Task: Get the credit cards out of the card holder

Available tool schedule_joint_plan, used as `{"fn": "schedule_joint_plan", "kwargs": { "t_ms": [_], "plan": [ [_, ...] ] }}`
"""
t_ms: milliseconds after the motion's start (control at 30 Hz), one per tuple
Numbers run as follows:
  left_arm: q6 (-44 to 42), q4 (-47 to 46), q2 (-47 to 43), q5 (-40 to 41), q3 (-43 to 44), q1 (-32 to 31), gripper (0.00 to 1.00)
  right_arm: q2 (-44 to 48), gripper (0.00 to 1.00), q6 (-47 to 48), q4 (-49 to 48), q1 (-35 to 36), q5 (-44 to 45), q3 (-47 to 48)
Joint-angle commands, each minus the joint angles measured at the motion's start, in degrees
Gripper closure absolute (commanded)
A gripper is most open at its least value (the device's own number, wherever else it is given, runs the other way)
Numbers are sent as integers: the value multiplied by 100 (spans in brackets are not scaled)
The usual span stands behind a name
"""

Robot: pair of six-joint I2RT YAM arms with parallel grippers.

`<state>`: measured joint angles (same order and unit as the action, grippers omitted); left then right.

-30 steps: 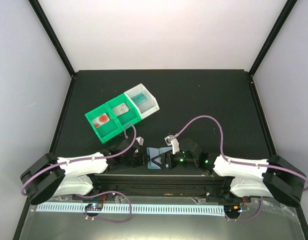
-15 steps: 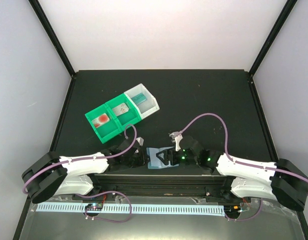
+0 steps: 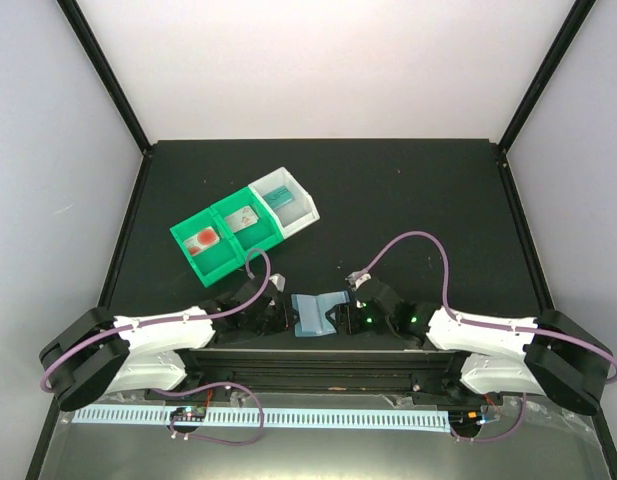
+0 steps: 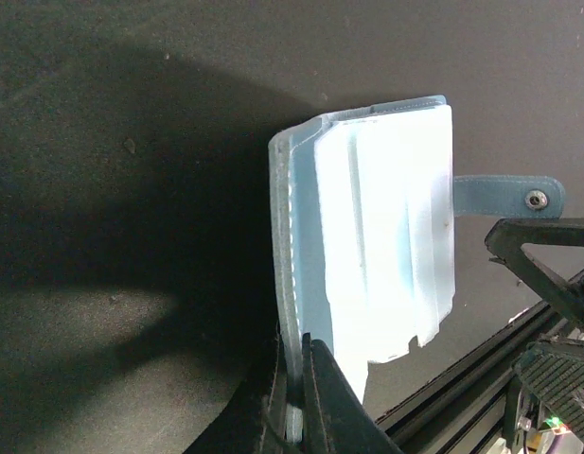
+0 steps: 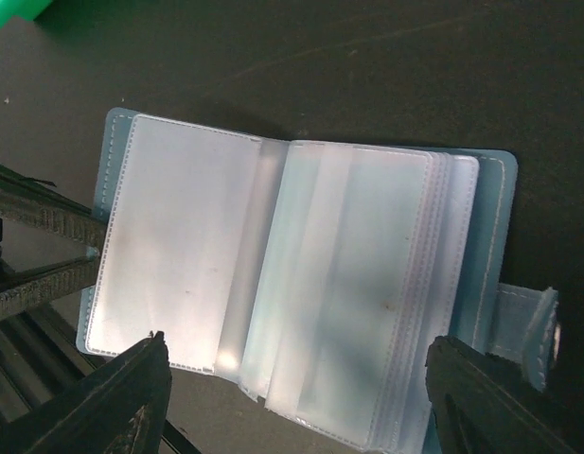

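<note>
The slate-blue card holder (image 3: 313,313) lies open on the black table between my two grippers. Its translucent sleeves are spread in the right wrist view (image 5: 301,274), and no card shows in them. In the left wrist view (image 4: 377,227) its left cover is seen at a slant. My left gripper (image 3: 280,314) (image 4: 296,416) is shut on that left cover's edge. My right gripper (image 3: 342,316) (image 5: 299,345) is open wide, its fingers straddling the holder's near edge without touching it. A teal card (image 3: 280,197) lies in the white tray. A pale card (image 3: 246,215) lies in the middle green compartment.
The green tray (image 3: 220,258) and white tray (image 3: 306,205) stand at the back left of the holder. A red item (image 3: 203,239) lies in the left green compartment. The holder's snap strap (image 5: 533,326) (image 4: 509,194) sticks out on its right. The rail (image 3: 318,360) runs along the near edge.
My right gripper has drawn back to the right, off the top of the holder, which now shows more of its open sleeves. The left gripper keeps its hold.
</note>
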<state>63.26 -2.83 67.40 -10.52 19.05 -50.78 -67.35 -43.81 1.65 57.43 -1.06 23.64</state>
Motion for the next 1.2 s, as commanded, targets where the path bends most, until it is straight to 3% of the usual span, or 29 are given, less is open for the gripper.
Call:
{"fn": "schedule_joint_plan", "kwargs": {
  "t_ms": [0, 367, 1167],
  "plan": [
    [89, 32, -72, 104, -24, -54, 98, -129, 26, -6, -396, -30, -94, -44],
    [115, 51, -93, 139, -33, -98, 98, -609, 30, -36, -772, -41, -224, -66],
    [133, 2, -54, 174, -49, -151, 98, -582, 30, 24, -1718, -39, -1125, -206]
  ]
}}
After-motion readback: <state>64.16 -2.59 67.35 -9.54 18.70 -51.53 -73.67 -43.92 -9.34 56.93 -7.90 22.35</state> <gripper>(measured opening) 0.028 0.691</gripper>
